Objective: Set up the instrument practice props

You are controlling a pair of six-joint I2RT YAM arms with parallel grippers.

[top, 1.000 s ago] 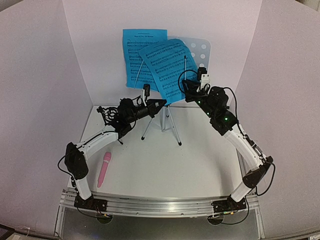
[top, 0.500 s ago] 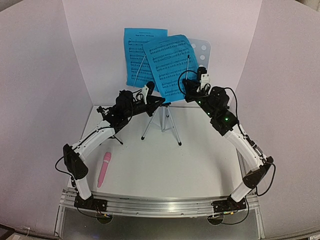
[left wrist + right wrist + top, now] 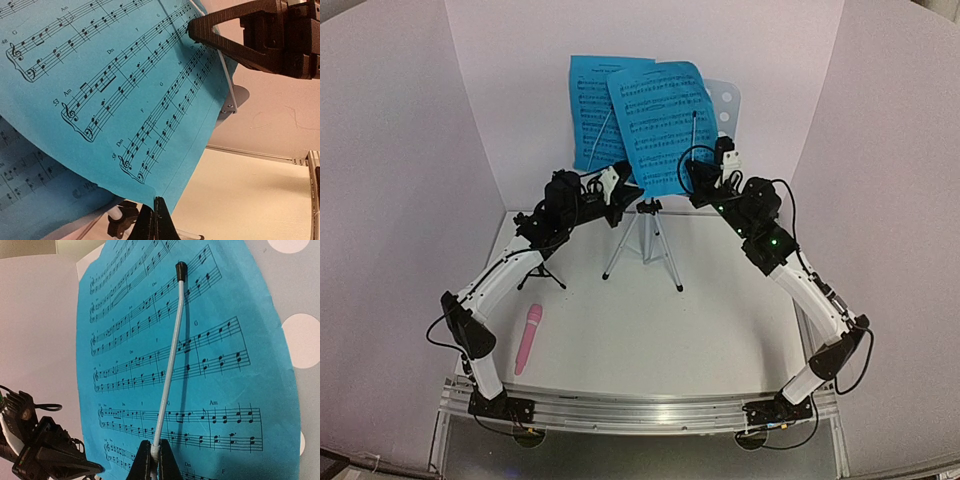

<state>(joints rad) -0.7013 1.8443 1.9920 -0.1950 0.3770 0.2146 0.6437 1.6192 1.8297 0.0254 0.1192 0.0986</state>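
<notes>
Since the earlier frame the front page [image 3: 658, 125] has swung a little but is still slanted. The left gripper [image 3: 155, 212] has risen to its bottom corner, fingers pressed together; a grip on the paper cannot be confirmed. The right gripper [image 3: 154, 457] is clamped on the retainer wire [image 3: 169, 360] crossing that page. The rear page [image 3: 588, 110] overlaps behind it, both on the music stand [image 3: 725, 98]. The microphone [image 3: 528, 338] and mic stand [image 3: 542, 272] sit at the left of the table [image 3: 720, 330], with open room in front of the stand's legs.

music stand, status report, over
Left tool shut at lower corner of front sheet, grip unclear. Right tool shut on retainer wire, wire across that sheet. Pink microphone flat on table. Nothing blocking.
</notes>
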